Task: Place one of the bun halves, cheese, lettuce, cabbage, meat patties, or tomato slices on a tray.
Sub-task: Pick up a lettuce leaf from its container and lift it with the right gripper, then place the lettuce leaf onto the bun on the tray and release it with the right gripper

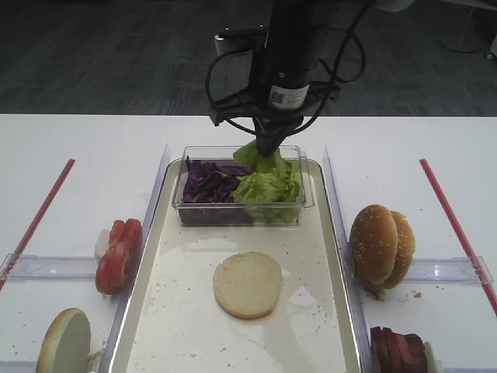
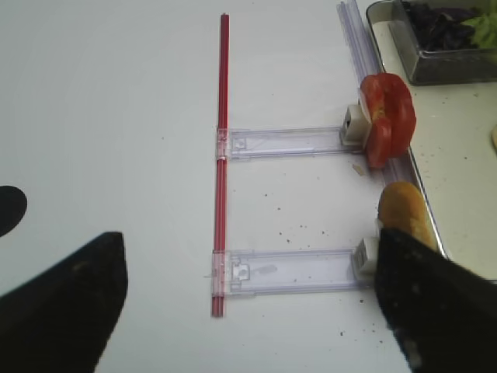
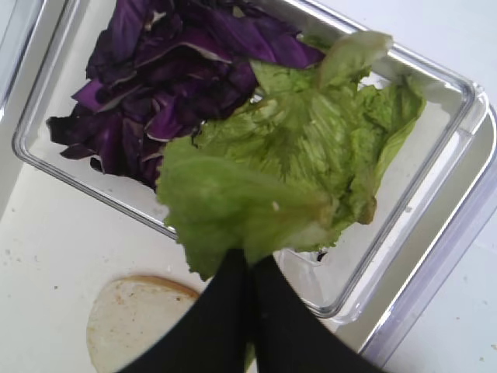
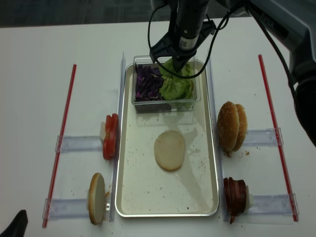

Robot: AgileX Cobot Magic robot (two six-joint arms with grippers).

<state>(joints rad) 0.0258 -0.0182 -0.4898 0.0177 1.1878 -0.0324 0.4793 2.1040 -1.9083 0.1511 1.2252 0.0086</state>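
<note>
Tabletop (image 1: 116, 155) white, red strips (image 1: 46, 206) flanking; dark carpet (image 1: 101, 54) behind.

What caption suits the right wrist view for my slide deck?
Right claw shut on a lettuce leaf above the clear tub of purple cabbage, bun half on the tray below.

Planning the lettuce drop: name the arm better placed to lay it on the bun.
Right. Its pincer is shut on the lettuce above the tub, near the bun half on the tray.
</note>
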